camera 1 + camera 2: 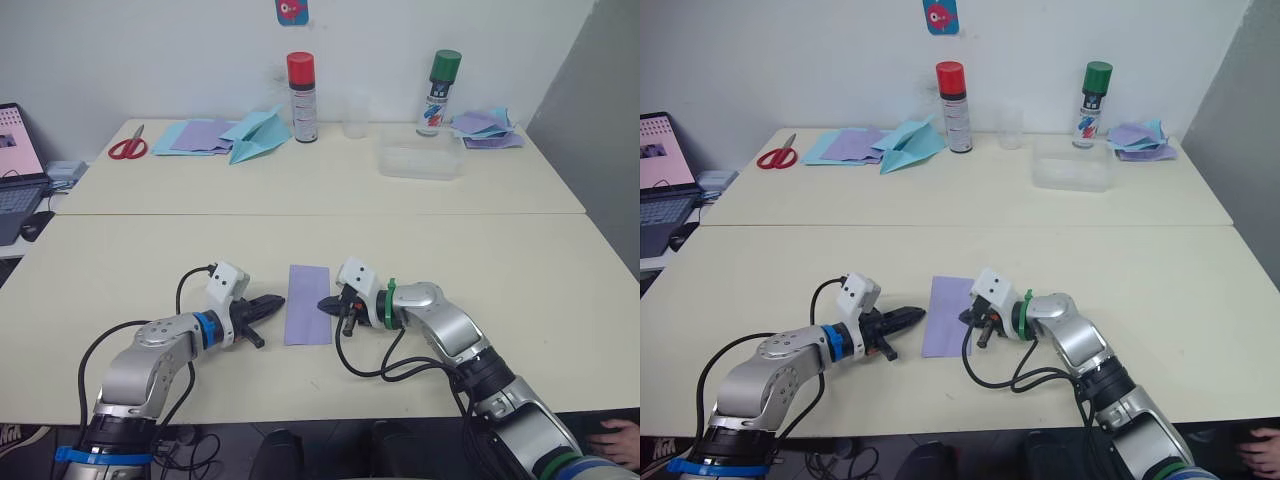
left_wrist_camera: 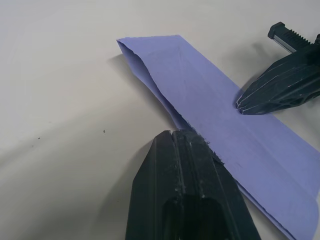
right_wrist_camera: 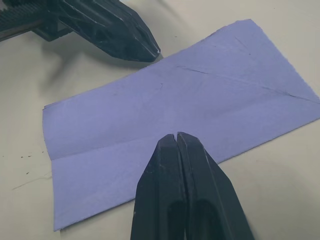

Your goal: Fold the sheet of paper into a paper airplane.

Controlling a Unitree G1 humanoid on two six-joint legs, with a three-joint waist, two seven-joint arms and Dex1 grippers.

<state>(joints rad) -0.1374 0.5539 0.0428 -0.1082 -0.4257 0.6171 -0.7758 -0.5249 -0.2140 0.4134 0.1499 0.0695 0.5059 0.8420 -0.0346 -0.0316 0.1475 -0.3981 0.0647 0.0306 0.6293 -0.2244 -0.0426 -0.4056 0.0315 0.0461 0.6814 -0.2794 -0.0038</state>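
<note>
- The sheet of paper (image 1: 308, 304) lies folded into a narrow strip on the near worktop (image 1: 480, 270), long side running near to far, between the two claws.
- Its left long edge is slightly lifted in the left wrist view, so whatever is under that flap is hidden; faint diagonal creases show near the far end.
- The left claw (image 1: 277, 303) has its fingers pressed together, its tip at the paper's left edge; it seems to touch the edge, though actual contact is hard to judge.
- The right claw (image 1: 329, 305) is likewise closed, with nothing between its fingers, tip resting at the paper's right edge.
- On the far worktop a clear plastic tray (image 1: 421, 160) stands right of centre; its contents cannot be made out.
- A clear cup (image 1: 355, 116) stands behind it, between a red-capped spray can (image 1: 301, 96) and a green-capped one (image 1: 438, 92).
</note>
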